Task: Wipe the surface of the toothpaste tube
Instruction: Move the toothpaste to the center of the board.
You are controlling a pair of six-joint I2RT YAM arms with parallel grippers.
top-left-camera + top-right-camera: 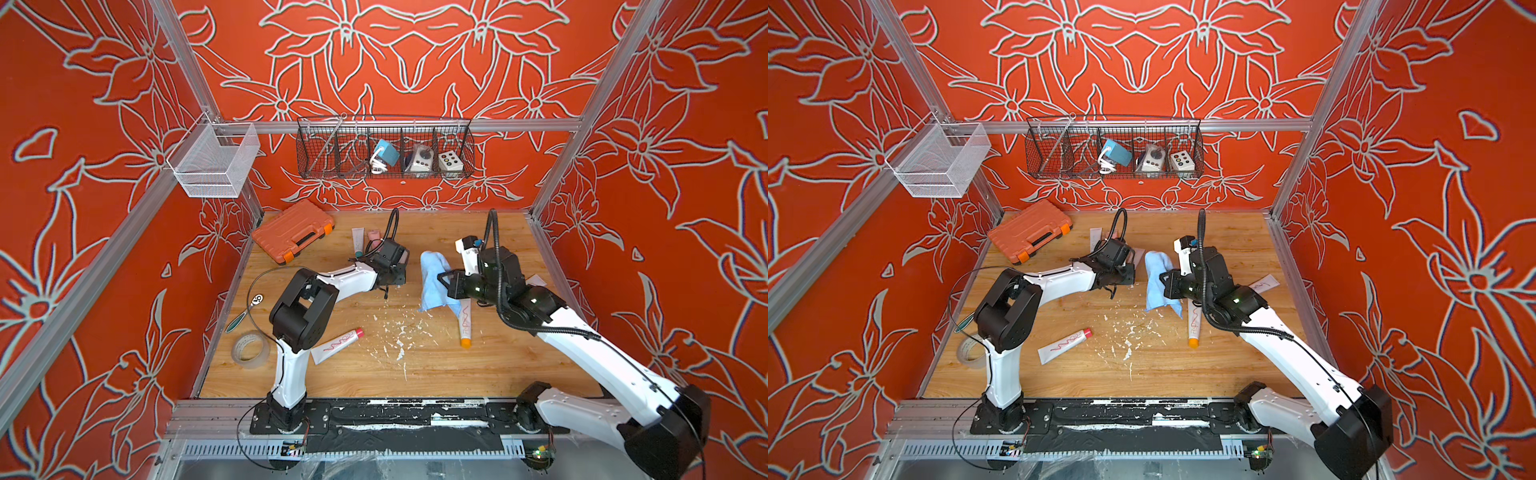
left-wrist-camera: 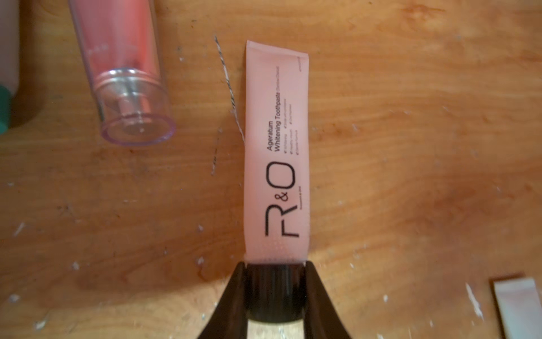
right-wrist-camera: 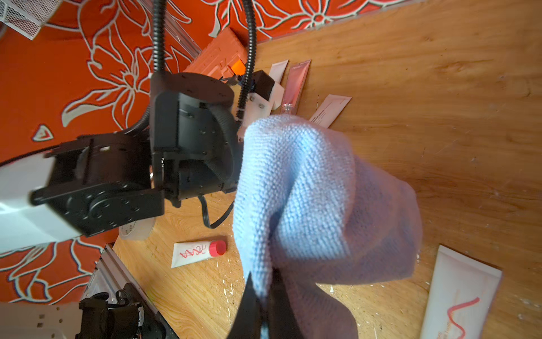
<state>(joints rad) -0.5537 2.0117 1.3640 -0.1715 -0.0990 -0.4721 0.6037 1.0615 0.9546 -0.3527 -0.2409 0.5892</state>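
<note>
Fingers [image 2: 231, 296] of the left gripper [image 2: 275, 264] are clamped on the black cap of the pink toothpaste tube [image 2: 277, 146]. The tube runs dead straight out from them, crimped end farthest away, printed face up to the wrist camera. Whether it rests on the wooden table [image 2: 410, 146] or sits a hair above it, I can't tell.

Placing it: it's near the orange tool case [image 1: 293, 235], out toward mid-table, with a clear-capped tube [image 2: 123, 73] lying between it and the case. Further from the case again, just beside the left gripper, hangs the blue cloth [image 1: 434, 278]. It's pinched tight in the right gripper [image 3: 265, 290], with the rest drooping loose.

So the left arm has the tube, and the right is next door with the wiper. My read: the cloth is moving away from the case, and the left gripper is about to let the tube go.
</note>
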